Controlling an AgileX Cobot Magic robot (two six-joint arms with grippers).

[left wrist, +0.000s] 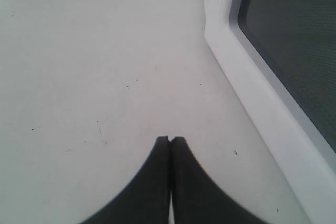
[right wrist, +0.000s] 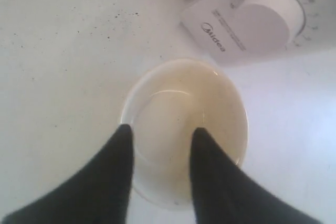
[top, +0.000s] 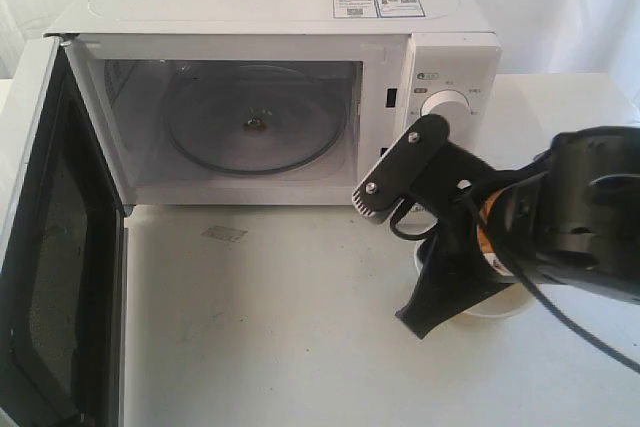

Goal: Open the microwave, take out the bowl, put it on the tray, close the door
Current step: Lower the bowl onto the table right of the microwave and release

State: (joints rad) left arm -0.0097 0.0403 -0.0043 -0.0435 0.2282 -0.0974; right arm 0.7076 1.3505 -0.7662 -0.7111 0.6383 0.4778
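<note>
The white microwave [top: 270, 7] stands at the back with its door [top: 50, 247] swung wide open to the left. Its cavity holds only the glass turntable [top: 255, 132]. The cream-beige bowl [right wrist: 178, 108] rests on the table in front of the knob panel, and only its edge [top: 495, 309] peeks out beneath the arm. My right gripper [right wrist: 160, 129] hovers open over it, one finger at the rim and the other over the inside. My left gripper [left wrist: 169, 139] is shut on nothing, well above the table beside the door's dark window [left wrist: 294, 40]. No tray can be made out.
A round knob [right wrist: 273, 14] and the Midea panel lie just beyond the bowl. The open door blocks the table's left side. A faint patch [top: 224, 234] marks the white table in front of the cavity.
</note>
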